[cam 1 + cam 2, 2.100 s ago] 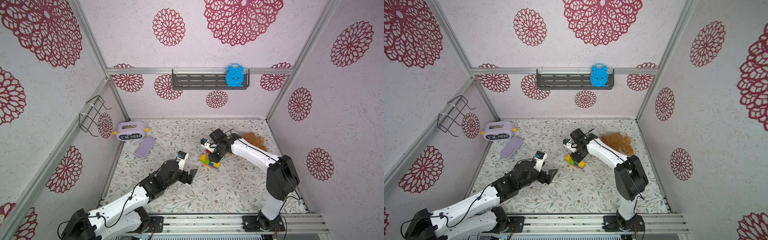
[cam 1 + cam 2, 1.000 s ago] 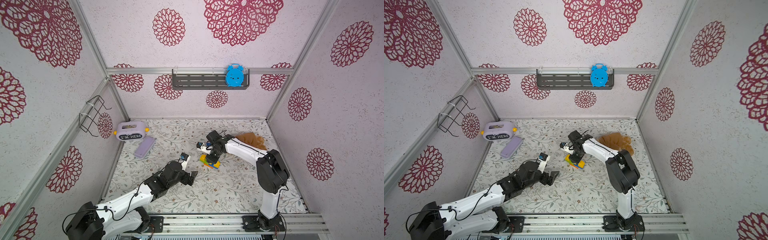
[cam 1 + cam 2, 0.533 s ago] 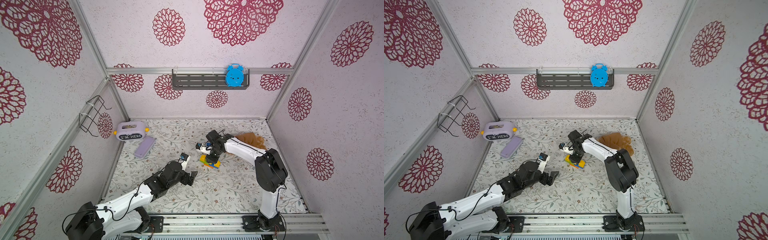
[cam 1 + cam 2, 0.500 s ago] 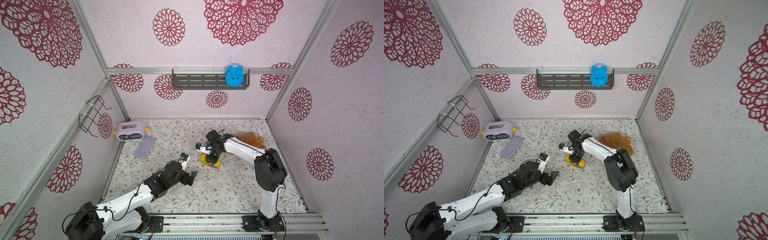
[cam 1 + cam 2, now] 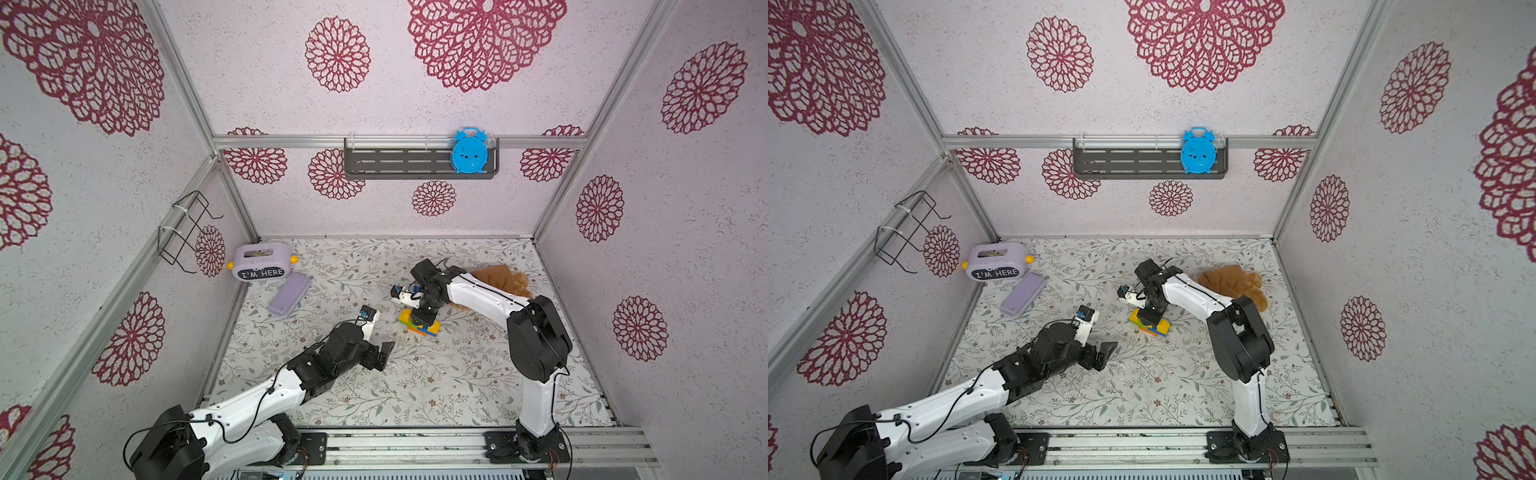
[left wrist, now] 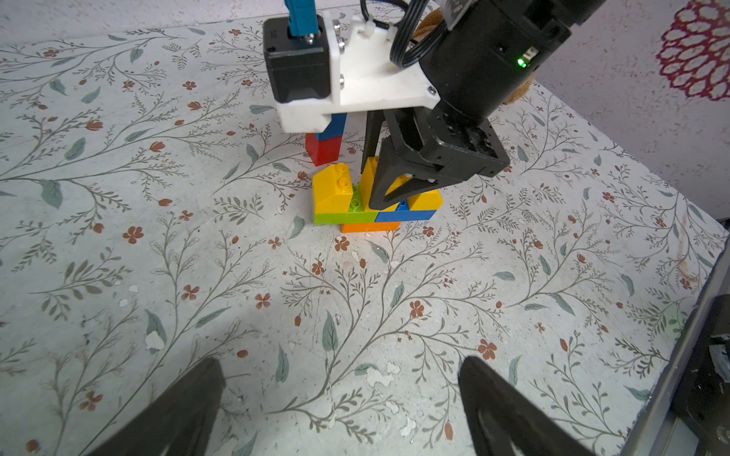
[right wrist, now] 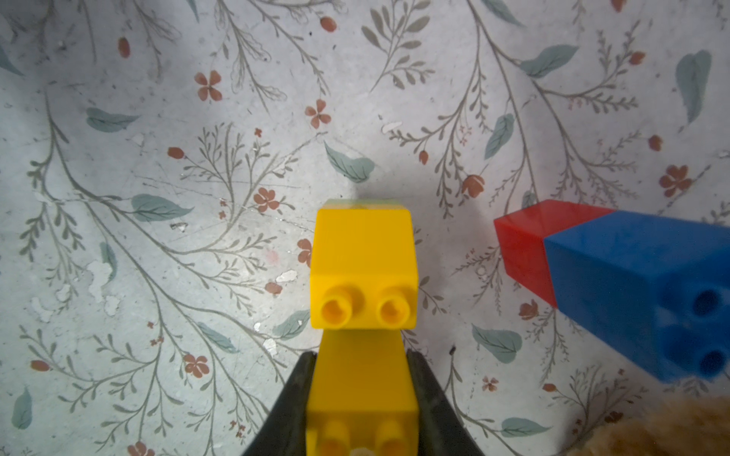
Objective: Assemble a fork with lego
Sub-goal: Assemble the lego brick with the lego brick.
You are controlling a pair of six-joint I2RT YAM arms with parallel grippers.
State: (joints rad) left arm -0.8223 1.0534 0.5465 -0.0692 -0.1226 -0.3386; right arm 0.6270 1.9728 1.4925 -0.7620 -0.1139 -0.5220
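Nearest the base rail, the left end effector hangs released, jaws spread wide and empty, low over the desk and short of the work. Its wrist view looks straight at the fork head, which sits ahead of it, roughly centred between its fingers and broadside on. The green-and-blue crosspiece runs across that line of approach, with an orange brick beneath it, apparently resting on the desk, and three yellow prong bricks studs-up on top. The right end effector bears on the head from above and is clenched on the middle yellow brick, one finger on each flank; the neighbouring yellow brick is ungripped. Just beyond the head, on the side away from the left arm, is the red-and-blue handle, apart from the head and not joined; the right wrist's camera mount hides part of it in the left wrist view. Its long axis runs red end to blue end, the blue end showing studs; whether it stands or leans cannot be settled. Farther still lies a brown plush toy. Judgement: joining handle to orange brick is outstanding. The right arm is nearer the handle but occupied; the free left end effector must pass the head to reach it and risks toppling it.
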